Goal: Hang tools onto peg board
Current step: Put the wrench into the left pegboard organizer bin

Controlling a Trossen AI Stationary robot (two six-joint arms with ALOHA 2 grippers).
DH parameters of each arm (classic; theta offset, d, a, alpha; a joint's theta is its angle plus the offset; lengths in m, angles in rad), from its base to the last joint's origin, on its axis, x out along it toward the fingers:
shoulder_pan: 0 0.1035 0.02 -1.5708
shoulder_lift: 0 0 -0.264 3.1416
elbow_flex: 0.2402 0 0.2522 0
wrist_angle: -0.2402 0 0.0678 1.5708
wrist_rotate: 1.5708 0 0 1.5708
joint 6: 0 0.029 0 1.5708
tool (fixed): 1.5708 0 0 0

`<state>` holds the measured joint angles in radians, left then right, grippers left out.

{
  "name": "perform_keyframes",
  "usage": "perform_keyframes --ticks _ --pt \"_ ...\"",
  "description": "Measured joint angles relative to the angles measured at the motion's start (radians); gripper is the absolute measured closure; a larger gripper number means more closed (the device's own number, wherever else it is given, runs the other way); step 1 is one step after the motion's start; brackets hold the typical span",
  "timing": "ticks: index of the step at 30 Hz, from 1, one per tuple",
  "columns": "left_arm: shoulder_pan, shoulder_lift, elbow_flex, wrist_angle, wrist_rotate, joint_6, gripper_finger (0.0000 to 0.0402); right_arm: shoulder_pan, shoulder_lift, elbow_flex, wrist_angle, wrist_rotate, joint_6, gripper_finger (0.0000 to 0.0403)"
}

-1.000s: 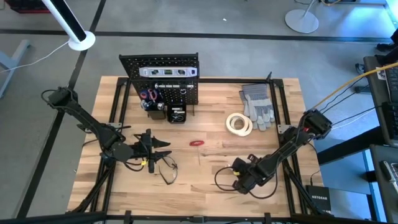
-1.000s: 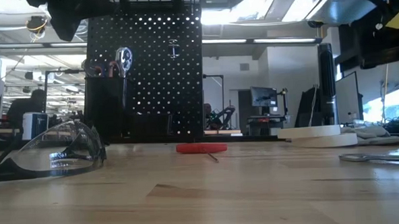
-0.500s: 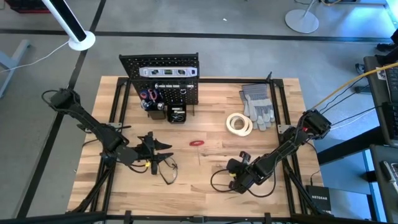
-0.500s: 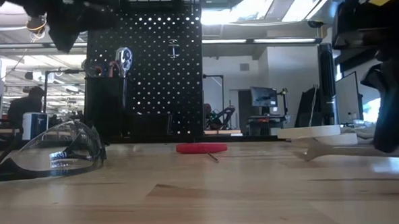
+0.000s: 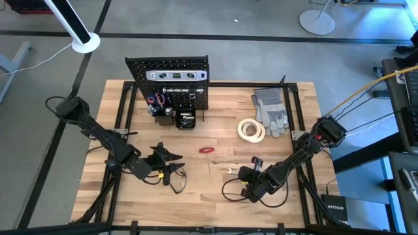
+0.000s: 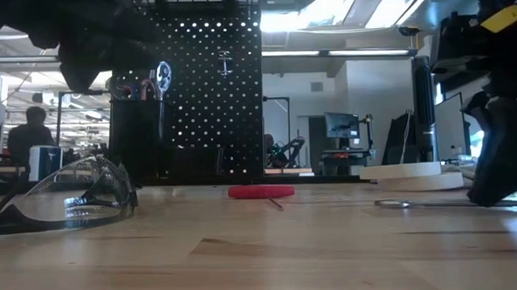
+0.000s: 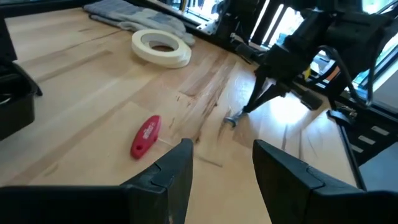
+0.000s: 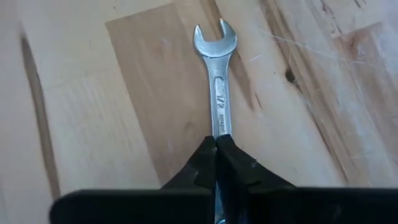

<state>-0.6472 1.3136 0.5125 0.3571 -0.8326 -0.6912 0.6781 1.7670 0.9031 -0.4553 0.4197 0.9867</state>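
The right gripper [image 8: 216, 144] has its jaws closed just above the shank of a silver open-ended steel wrench [image 8: 218, 74], which lies flat on the pale wooden tabletop [image 8: 124, 93], its forked end pointing away from the fingers.

From the high view, that wrench [image 5: 232, 172] lies toward the tabletop's front edge, right of centre, well apart from the upright black perforated metal peg board [image 5: 168, 66] at the back edge. The left gripper [image 5: 164, 161] hovers near the front left with its jaws released, just over the clear black-framed safety glasses [image 5: 176, 176].

At table height, the wrench [image 6: 418, 204] rests level on the wood and the small red-handled tool [image 6: 261, 192] lies before the board [image 6: 195, 95].

In the left wrist view, the white tape roll [image 7: 161, 47] and grey work gloves [image 7: 127, 14] sit toward the upper left.

To lift well, the right arm should probably grip the shank, then rise straight and keep the wrench level, since a thin pinch may let it swivel.
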Motion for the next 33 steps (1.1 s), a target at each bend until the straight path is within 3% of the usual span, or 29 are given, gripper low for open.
perform_keyframes --ticks 7,12,16,24,33 --pt "0.0 0.0 0.0 0.004 0.013 0.01 0.0247 -0.001 -0.008 0.008 -0.002 -0.028 0.001 0.0338" --pt "0.0 0.0 0.0 0.003 0.029 0.01 0.0247 -0.003 -0.05 0.076 -0.116 -0.074 -0.046 0.0269" --pt "0.0 0.0 0.0 0.002 0.029 0.01 0.0247 -0.045 -0.068 0.08 -0.17 -0.122 -0.069 0.024" --pt "0.0 0.0 0.0 0.002 0.056 0.008 0.0247 -0.119 -0.038 0.026 -0.043 -0.325 -0.131 0.024" --pt "0.0 0.0 0.0 0.0 0.071 0.014 0.0247 -0.115 0.009 -0.003 0.003 -0.299 -0.119 0.0318"
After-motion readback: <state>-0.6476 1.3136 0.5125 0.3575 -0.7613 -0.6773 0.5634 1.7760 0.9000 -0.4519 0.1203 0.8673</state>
